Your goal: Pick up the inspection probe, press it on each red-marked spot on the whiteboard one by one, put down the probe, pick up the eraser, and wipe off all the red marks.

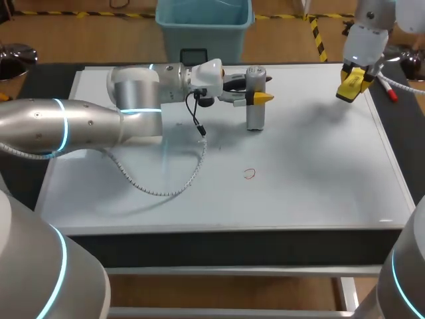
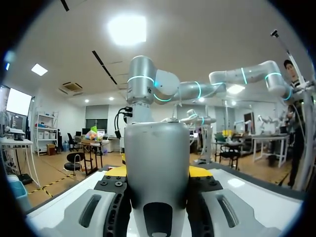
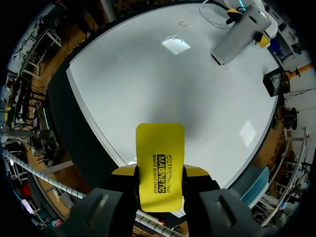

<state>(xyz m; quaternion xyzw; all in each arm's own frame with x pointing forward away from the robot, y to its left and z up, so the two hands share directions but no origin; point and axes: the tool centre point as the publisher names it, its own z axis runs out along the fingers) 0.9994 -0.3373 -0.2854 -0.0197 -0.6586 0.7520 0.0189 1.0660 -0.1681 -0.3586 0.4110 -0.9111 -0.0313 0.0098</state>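
A white whiteboard (image 1: 319, 173) lies flat on a dark table (image 1: 232, 240), covering nearly all of it. One small red mark (image 1: 250, 174) sits on the board, on the near side of the left gripper (image 1: 255, 98) and well apart from the right gripper (image 1: 350, 86). A red-capped pen (image 1: 388, 90) lies at the board's edge just beside the right gripper's jaws. A white coiled cable (image 1: 166, 189) loops over the board behind the left gripper's jaws, under that arm.

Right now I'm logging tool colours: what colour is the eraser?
The eraser is yellow with black print, clearest in the right wrist view.
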